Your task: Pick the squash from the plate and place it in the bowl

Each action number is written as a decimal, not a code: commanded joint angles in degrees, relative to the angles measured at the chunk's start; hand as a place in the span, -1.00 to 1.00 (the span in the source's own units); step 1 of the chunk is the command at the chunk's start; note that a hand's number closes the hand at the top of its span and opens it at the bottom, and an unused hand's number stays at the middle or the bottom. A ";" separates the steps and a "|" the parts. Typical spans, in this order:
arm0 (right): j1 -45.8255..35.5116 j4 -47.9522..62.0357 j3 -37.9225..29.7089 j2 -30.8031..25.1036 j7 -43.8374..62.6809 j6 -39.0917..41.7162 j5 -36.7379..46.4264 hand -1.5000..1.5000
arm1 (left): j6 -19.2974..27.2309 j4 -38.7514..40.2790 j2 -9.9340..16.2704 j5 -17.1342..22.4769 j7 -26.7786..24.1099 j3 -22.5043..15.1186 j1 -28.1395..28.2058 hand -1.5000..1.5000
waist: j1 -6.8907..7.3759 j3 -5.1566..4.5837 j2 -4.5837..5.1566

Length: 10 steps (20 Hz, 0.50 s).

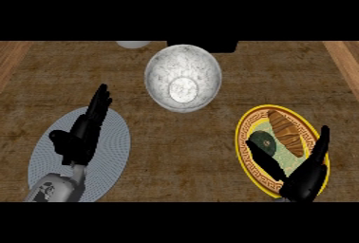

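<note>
Brown wood-grain table [175, 156], paler strips along its left and right edges. The squash [264, 141], dark green and roundish, lies on the left part of the yellow-rimmed plate [245, 114] near the table's right edge, just beside a brown striped item [288, 131] that I cannot identify. The right hand [308, 178] sits over the plate's near-right part, fingers straight and spread, thumb toward the squash; empty, and whether it touches the squash I cannot tell. The marbled white bowl [184, 77] stands toward the far edge, about centre, well apart from the plate. Left hand [82, 135] rests open, fingers up, over a grey round mat [116, 142] at the near left. A pale object [133, 44] is cut off at the far edge. Step in hand, as I judge: closing on the squash. Best to bracket it between thumb and fingers from the plate's open left side, clear of the brown item, lift straight up before swinging toward the bowl.
</note>
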 commanded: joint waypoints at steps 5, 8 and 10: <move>-4.04 -9.33 -2.23 0.92 29.00 22.65 11.68 -1.00 | -0.95 -0.62 -0.71 -0.24 -1.35 -0.14 2.17 0.00 | 0.41 0.22 -0.01; -8.17 -9.53 -2.15 0.93 36.69 28.79 13.17 -1.00 | 0.42 -1.73 -2.26 -1.14 1.45 -0.90 0.98 0.00 | 0.65 0.36 0.08; -10.24 -7.90 -1.68 0.93 38.17 29.52 11.77 -1.00 | 0.82 -2.67 -2.60 -1.43 2.73 -0.01 0.53 0.00 | 0.77 0.43 0.14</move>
